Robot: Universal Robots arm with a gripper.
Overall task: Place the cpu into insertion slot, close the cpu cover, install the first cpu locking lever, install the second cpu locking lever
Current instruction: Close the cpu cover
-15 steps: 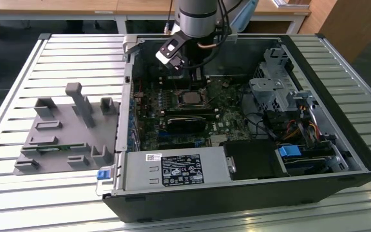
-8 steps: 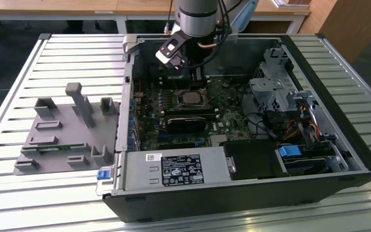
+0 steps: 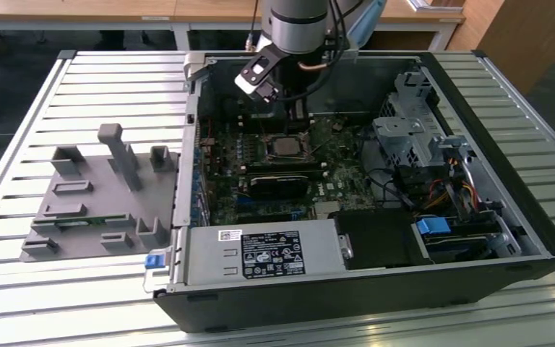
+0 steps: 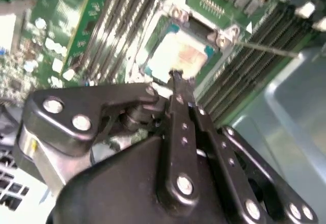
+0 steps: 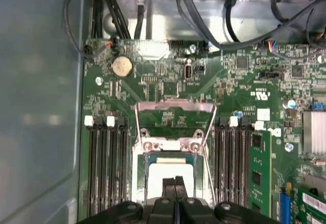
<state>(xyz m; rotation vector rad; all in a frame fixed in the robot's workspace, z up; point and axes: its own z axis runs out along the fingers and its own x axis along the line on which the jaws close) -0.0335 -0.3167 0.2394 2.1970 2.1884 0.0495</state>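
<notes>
The pincer [image 5: 174, 182], its tips pressed together and empty, hangs just above the cpu [image 5: 155, 175], which lies in the insertion slot [image 5: 197, 170], and the cpu cover [image 5: 175, 105] seems to stand open just beyond the tips, so I think closing it needs a slow, even push.

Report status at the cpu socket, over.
Status: gripper shut, tips low over the cpu. That cpu lies in the insertion slot; cpu cover raised open. Nothing lying across the slot.
</notes>
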